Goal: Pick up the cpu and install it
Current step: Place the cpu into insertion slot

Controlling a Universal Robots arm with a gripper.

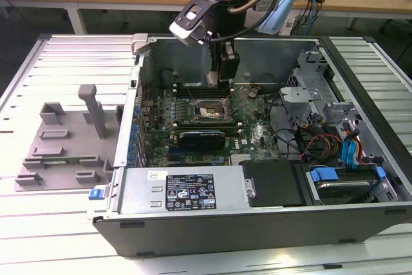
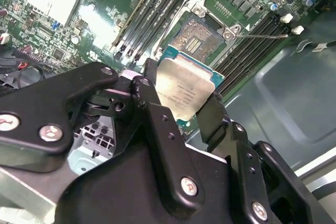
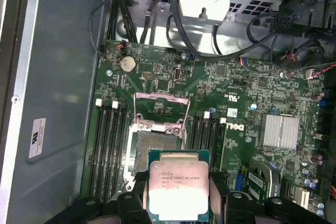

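**Operator:** What have I got in the gripper (image 2: pixel 181 100)?

**Spotter:** You have the cpu (image 2: pixel 186 90). The two fingers (image 2: pixel 157 124) are closed on its opposite edges, and its silvery top faces the wrist cameras. It is held clear of the board (image 3: pixel 236 85), not resting on anything.

**Operator:** Where is the socket (image 3: pixel 155 148) from it?

**Spotter:** It is close but not underneath. In the first wrist view the cpu (image 3: pixel 178 190) covers only one corner of the socket, and most of the contact field shows beyond the chip. In the exterior view your gripper (image 1: pixel 219 69) hangs inside the case (image 1: pixel 257 220), towards its far wall. The socket (image 1: pixel 211 113) lies lower in that picture, on the camera's side of the gripper.

**Operator:** Is it open, and am I square to it?

**Spotter:** The frame (image 3: pixel 160 111) is swung up at the socket's far edge, so the contacts are bare. The chip's edges look to me about parallel with the socket's, though I can't tell from these views how high you are above it.
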